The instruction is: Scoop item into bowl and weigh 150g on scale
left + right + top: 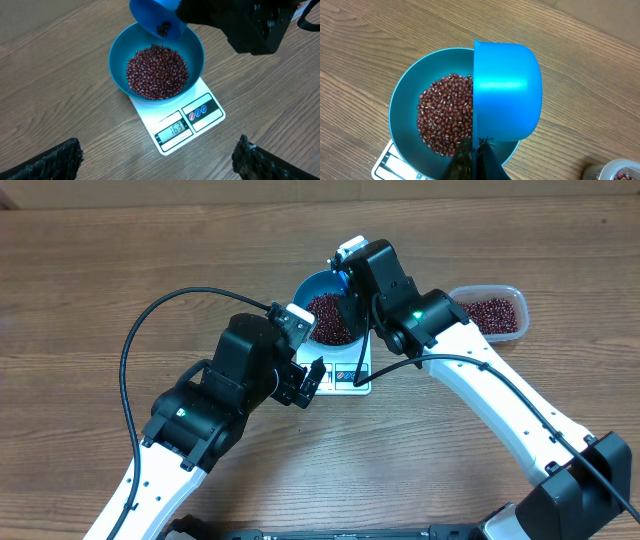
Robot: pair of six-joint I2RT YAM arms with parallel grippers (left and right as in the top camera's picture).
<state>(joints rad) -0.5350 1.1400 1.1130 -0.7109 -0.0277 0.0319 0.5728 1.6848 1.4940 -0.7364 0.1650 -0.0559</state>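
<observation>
scale (192,120) reads 163. bowl (116,60) of beans (157,72) sits on it, toward its back edge. right pincer (477,152) pinches blue scoop (507,90), tipped over bowl. left pincer (157,159) spread, off scale's front edge.

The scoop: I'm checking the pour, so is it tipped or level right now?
Tipped. The scoop hangs over the bowl with its mouth turned down toward the beans, a few beans at its lip.
</observation>
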